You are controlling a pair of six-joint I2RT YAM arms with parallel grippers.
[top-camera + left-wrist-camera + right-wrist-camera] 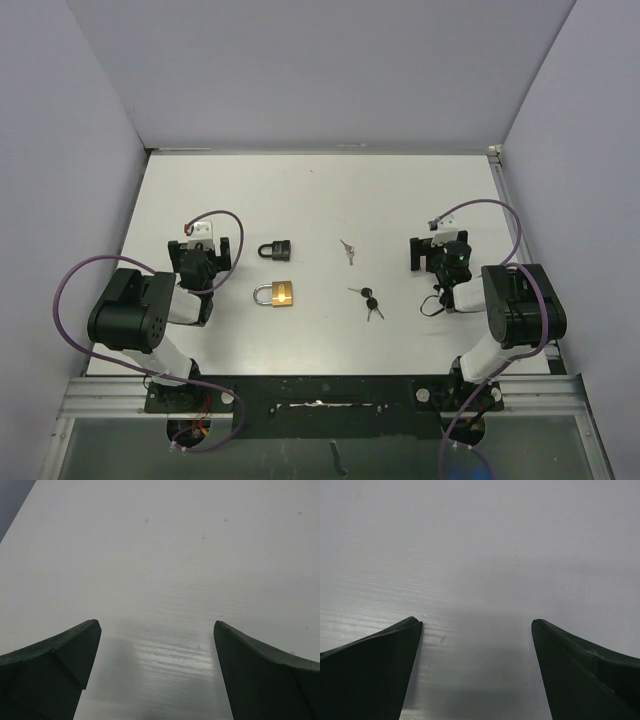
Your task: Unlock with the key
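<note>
The brass padlock [280, 295] lies flat on the white table [400, 190], with its shackle pointing toward the left arm's side. A black padlock [277, 249] lies just behind it, farther from the arm bases. The 2 are near each other but not touching.

To the right of the brass padlock and farther back lies a pair of small silver keys [347, 251]. A small cluster of black-headed keys [369, 301] lies to the brass padlock's right, about level with it. Both are apart from the padlock and from each other.

The left gripper [205, 262] hangs over the table to the left of the brass padlock and slightly farther back. Its jaws are spread wide with nothing between them, and the left wrist view [156, 625] shows only bare tabletop.

The right gripper [438, 256] is well to the right of the brass padlock, beyond both sets of keys. It too is spread wide and holds nothing, and its wrist view [476, 622] shows bare table.
</note>
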